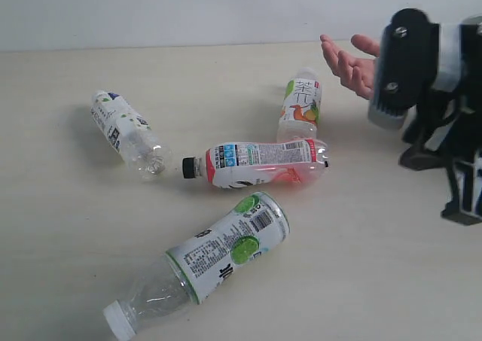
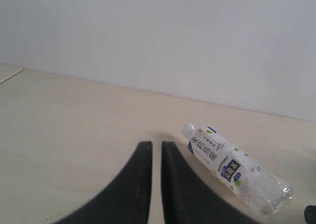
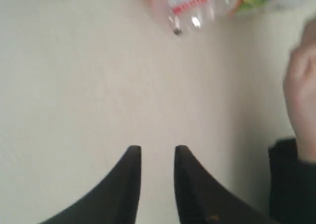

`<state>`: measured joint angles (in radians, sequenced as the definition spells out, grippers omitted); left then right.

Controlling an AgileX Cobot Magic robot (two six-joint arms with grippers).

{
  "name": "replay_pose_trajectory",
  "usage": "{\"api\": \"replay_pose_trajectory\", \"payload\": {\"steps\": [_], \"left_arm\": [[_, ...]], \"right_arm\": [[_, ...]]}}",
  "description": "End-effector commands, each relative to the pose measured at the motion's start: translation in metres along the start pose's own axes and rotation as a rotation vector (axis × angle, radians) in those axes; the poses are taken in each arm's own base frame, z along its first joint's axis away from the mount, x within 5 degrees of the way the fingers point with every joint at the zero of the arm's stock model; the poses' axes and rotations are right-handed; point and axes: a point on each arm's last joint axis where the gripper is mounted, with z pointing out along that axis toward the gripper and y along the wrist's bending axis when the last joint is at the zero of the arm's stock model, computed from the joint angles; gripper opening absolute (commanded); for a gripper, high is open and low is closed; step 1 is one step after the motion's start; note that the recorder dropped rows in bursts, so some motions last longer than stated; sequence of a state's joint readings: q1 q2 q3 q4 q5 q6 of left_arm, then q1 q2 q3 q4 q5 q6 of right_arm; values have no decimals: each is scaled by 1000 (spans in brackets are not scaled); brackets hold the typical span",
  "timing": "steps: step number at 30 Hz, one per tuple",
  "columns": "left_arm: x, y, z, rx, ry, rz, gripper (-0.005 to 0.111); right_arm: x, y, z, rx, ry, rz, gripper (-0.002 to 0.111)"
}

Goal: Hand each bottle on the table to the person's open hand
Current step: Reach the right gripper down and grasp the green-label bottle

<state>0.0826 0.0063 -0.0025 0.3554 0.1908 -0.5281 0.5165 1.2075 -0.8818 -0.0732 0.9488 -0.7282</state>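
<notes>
Bench: a pale cream surface that carries all four bottles, each lying on its side.

Right arm: a bulky black assembly at the right edge of the exterior view. It stands in front of the wrist of the person's open hand and touches no bottle.

Green-lime bottle: nearest the camera and set diagonally, with its white cap toward the near left. It lies apart from the other three.

Pink-red bottle: mid-bench, with its black cap pointing left and its base to the right.

White bottle with dark print: at the left. Its clear base end is near the black cap of the pink-red bottle but does not touch it. It also shows in the left wrist view, beyond the fingertips.

White bottle with orange fruit: behind the pink-red bottle, with its cap pointing away. Its near end lies against or just beside that bottle's base; contact cannot be confirmed.

Person's open hand: at the far right above the bench, fingers extended and holding nothing. The right wrist view shows a black cuff.

Right tool: fingers slightly parted over bare bench, nothing between them.

Left tool: fingers drawn almost together with only a thin slit between, nothing held.
</notes>
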Motion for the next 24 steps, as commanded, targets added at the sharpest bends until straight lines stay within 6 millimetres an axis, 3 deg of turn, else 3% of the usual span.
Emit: {"api": "replay_pose_trajectory", "payload": {"steps": [1, 3, 5, 11, 15, 24], "left_arm": [[0, 0, 0, 8, -4, -1, 10], [0, 0, 0, 8, -4, -1, 10], [0, 0, 0, 8, -4, -1, 10], [0, 0, 0, 8, -4, -1, 10], [0, 0, 0, 8, -4, -1, 10], [0, 0, 0, 8, -4, -1, 10]], "right_arm": [[-29, 18, 7, -66, -109, -109, 52], [-41, 25, 13, -90, -152, -142, 64], [-51, 31, 19, -108, -183, -197, 68], [-76, 48, 45, -135, -222, -315, 70], [-89, 57, 68, -141, -215, -365, 77], [-108, 75, 104, -129, -236, -510, 78]]}}
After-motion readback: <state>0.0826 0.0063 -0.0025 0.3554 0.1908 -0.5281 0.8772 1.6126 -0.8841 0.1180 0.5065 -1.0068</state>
